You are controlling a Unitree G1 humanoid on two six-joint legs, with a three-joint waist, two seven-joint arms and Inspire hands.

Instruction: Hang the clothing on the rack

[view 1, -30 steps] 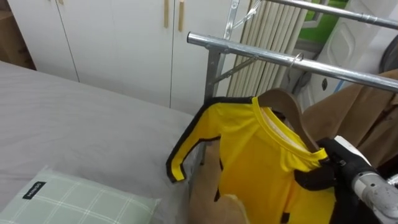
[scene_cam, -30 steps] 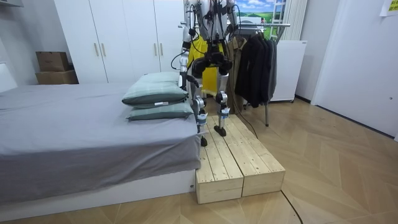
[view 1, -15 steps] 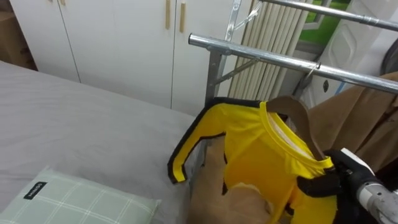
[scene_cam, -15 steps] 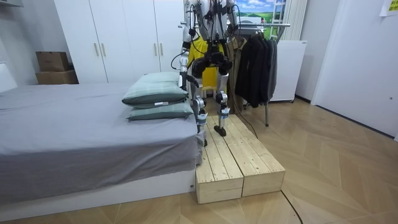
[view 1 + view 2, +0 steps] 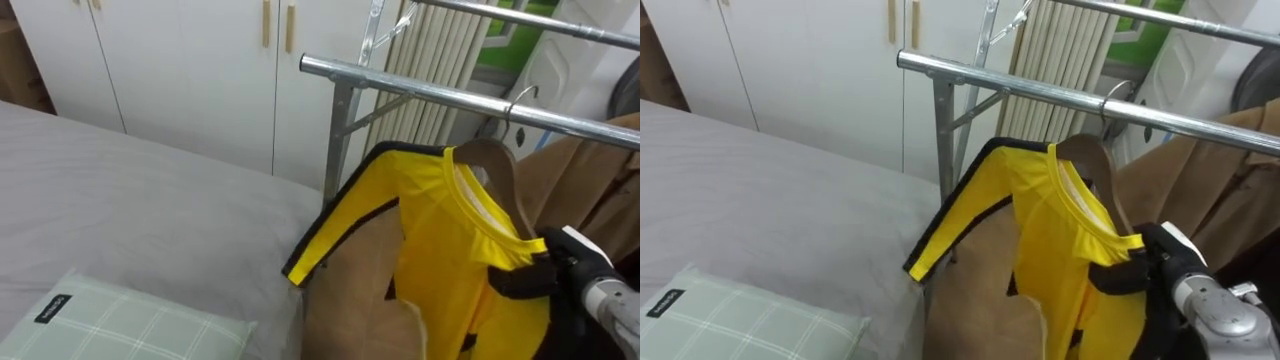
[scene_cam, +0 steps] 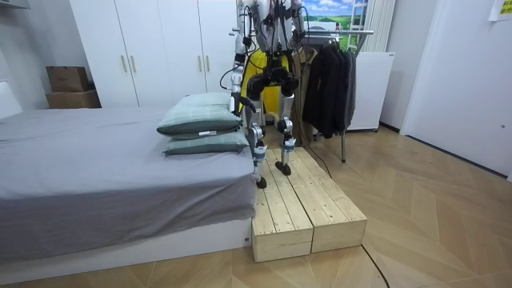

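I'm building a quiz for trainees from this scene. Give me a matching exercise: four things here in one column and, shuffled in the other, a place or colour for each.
Things:
1. yellow shirt
2. pillow
3. rail
4. wardrobe doors

Descriptions:
A. white, beyond the bed
B. draped on a wooden hanger
C. pale green checks, lying on the bed
D. bare metal, running across above the shirt

Pairs: 1-B, 2-C, 3-D, 4-A

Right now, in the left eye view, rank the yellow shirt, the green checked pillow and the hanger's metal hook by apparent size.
1. yellow shirt
2. green checked pillow, though the picture's edge cuts off both it and the shirt
3. metal hook, by far the smallest
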